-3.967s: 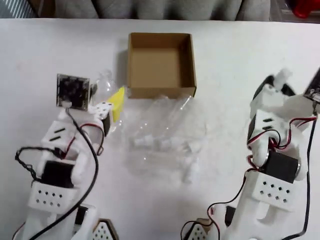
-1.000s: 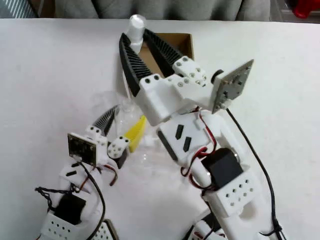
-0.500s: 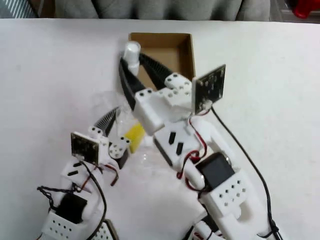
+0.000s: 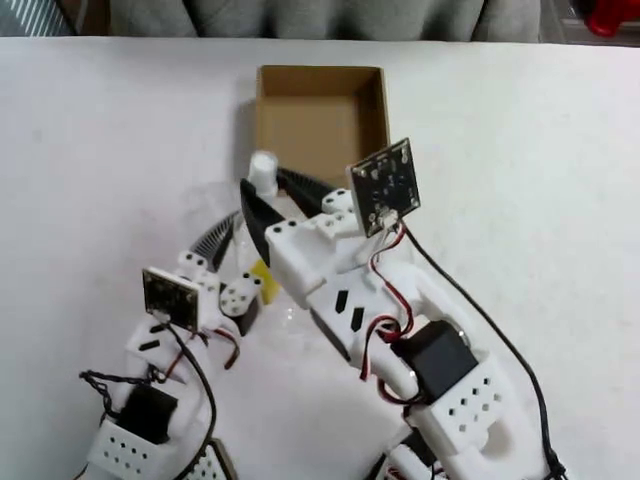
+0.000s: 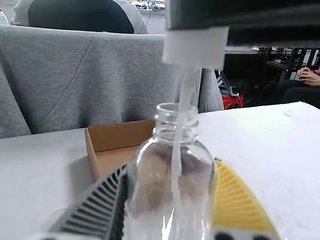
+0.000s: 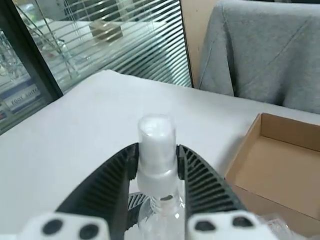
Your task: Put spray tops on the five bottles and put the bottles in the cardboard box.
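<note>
The right gripper (image 6: pixel 157 152) pinches a white spray top (image 6: pixel 156 131) directly above a clear bottle (image 5: pixel 170 175), with the dip tube passing down through the open neck. The left gripper (image 5: pixel 170 215) is clamped on that bottle, upright, just near of the cardboard box (image 4: pixel 320 130).

The bottle (image 5: pixel 172 195) is showing as clear, glossy plastic, the spray top (image 6: pixel 156 131) is looking like smooth white plastic with a faint sheen, and the cardboard box (image 4: pixel 320 130) at twelve o'clock on the tabletop (image 4: pixel 520 150) is presenting matt brown paperboard against that smooth, matt white surface. The left claw (image 5: pixel 171 172) is showing ribbed matt plastic, one finger black and one yellow, while the right claw (image 6: pixel 157 152) is showing ribbed black plastic on a matt white plastic body. Beyond the tabletop at twelve o'clock, the chair backs (image 5: pixel 75 80) are wearing grey woven cloth, soft and matt.
</note>
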You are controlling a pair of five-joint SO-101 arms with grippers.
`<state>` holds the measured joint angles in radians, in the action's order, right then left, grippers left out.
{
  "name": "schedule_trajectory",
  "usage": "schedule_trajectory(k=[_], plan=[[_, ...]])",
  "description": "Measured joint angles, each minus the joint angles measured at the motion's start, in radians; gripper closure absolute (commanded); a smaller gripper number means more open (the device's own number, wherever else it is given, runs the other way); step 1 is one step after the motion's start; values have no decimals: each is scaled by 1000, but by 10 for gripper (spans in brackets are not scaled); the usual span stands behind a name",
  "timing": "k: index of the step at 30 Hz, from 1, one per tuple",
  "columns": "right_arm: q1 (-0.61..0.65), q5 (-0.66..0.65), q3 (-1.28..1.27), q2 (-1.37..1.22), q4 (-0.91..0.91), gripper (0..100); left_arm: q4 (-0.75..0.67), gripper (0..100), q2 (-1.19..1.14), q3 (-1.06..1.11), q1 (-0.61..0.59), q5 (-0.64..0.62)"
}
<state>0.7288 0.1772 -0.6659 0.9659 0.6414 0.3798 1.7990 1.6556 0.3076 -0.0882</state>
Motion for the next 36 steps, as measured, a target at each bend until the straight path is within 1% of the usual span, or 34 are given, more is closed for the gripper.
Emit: schedule_trajectory(k=[2, 10, 13, 16, 24, 31, 36], plan=[[0, 0, 2, 2, 26, 980, 0, 979, 0, 0, 0, 0], [14, -2, 2, 6, 37, 978, 0, 979, -2, 2, -2, 0], [23, -43, 2, 8, 37, 981, 0, 979, -2, 2, -6, 0], [23, -54, 2, 5, 26, 981, 0, 979, -2, 2, -6, 0], [26, -58, 2, -84, 18, 978, 0, 979, -2, 2, -6, -2], [26, -61, 2, -95, 18, 977, 0, 979, -2, 2, -6, -2], [26, -132, 2, -95, 21, 977, 0, 979, -2, 2, -6, -2]])
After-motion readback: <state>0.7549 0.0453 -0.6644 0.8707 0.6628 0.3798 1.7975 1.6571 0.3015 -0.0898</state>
